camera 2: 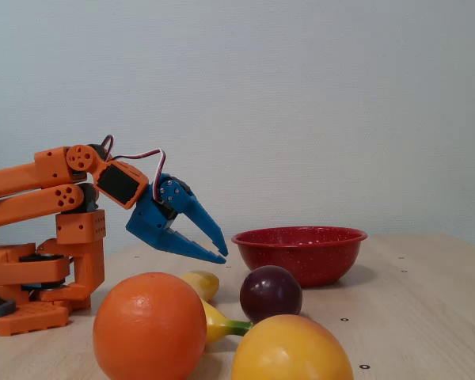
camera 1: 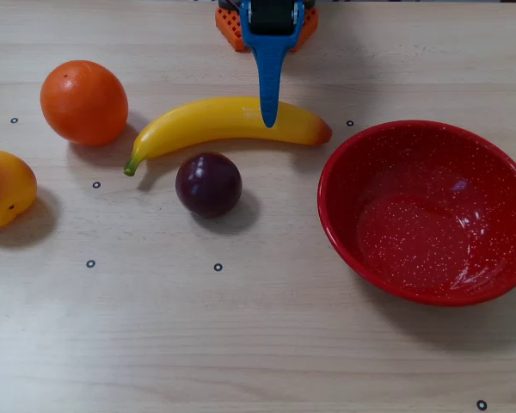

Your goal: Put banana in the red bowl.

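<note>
Four fruits share the table (camera 1: 267, 344) with the red bowl (camera 1: 344, 232); take the banana (camera 1: 206, 120) as your landmark. In the overhead view, nearest the bottom edge you have a wide bare stretch of wood with small ring marks, clear across its width. Just below the banana's middle sits a dark plum (camera 1: 208, 184), close but apart from it. Left of the plum, at the frame's left edge, a yellow-orange fruit (camera 1: 5, 188) is partly cut off. Up and left of the banana's stem, an orange (camera 1: 83, 101) sits near but not touching.

Banana: long, curved, glossy yellow, green stem tip pointing lower left, orange-red end pointing right. It lies flat on the wood. A narrow gap of bare table separates that red end from the bowl's rim, which runs off the right edge.

Gripper (camera 1: 269, 123): from above you see only one blue blade over the banana's right half. The fixed view shows the gripper (camera 2: 224, 253) with its fingers closed, clutching nothing, hanging above the table.

In the fixed view the orange (camera 2: 150, 326) and yellow-orange fruit (camera 2: 291, 348) hide most of the banana (camera 2: 200, 283). The arm's orange base (camera 1: 232, 26) is cut off at the overhead's top edge.
</note>
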You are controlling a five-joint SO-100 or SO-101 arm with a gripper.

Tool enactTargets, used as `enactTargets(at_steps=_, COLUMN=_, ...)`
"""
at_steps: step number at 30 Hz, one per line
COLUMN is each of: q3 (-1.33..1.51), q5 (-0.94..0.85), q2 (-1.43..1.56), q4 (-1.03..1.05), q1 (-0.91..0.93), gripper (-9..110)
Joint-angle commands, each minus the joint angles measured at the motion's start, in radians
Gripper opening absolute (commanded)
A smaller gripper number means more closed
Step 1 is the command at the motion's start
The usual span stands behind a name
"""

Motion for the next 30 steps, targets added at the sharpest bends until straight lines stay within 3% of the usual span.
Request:
enactTargets(at_steps=1, q3=0.04, q5=0.021, q2=0.015, q4=0.012, q1=0.002, gripper=0)
enactTargets(at_steps=30, q3=0.04, q5=0.041, q2=0.015, q4=0.012, q1=0.023, gripper=0)
